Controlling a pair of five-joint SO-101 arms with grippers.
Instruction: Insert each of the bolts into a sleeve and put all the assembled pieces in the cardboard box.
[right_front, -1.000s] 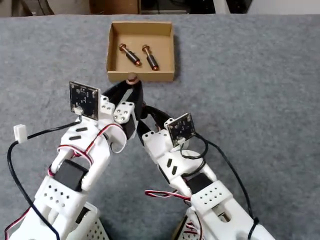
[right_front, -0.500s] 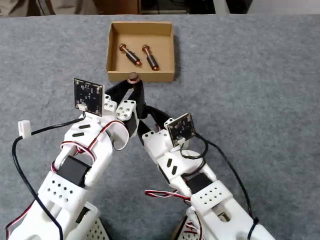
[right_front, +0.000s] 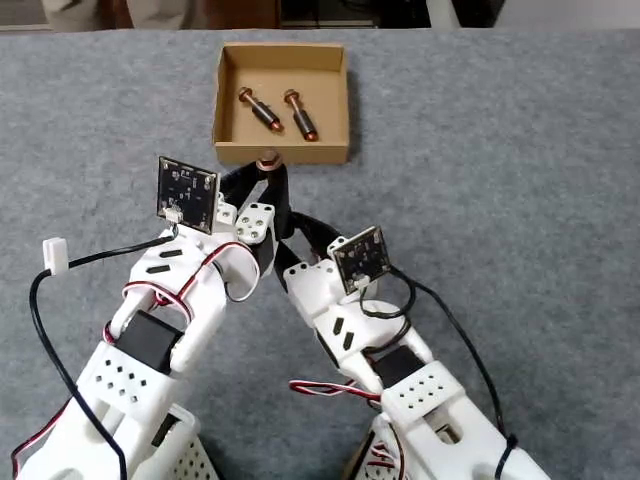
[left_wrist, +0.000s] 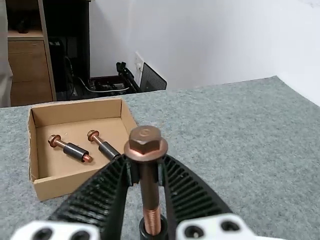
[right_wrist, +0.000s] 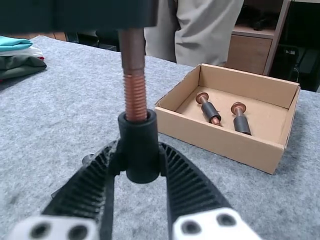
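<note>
My left gripper (left_wrist: 145, 172) is shut on a copper bolt (left_wrist: 146, 170), holding it upright just below its hex head. The bolt's threaded end sits in the top of a black sleeve (right_wrist: 139, 147). My right gripper (right_wrist: 139, 170) is shut on that sleeve from below. In the high view both grippers meet just in front of the cardboard box (right_front: 227, 135), with the bolt head (right_front: 267, 159) near the box's front wall. Two assembled bolt-and-sleeve pieces (right_front: 260, 109) (right_front: 302, 114) lie side by side inside the box.
Grey felt covers the table (right_front: 500, 150), with open room on both sides of the box. A white connector on a black cable (right_front: 54, 255) hangs left of the left arm. Folded cloth (right_wrist: 20, 52) lies at the table's far edge.
The left arm has shifted a little to the right, carrying the bolt with it. The right arm has kept still.
</note>
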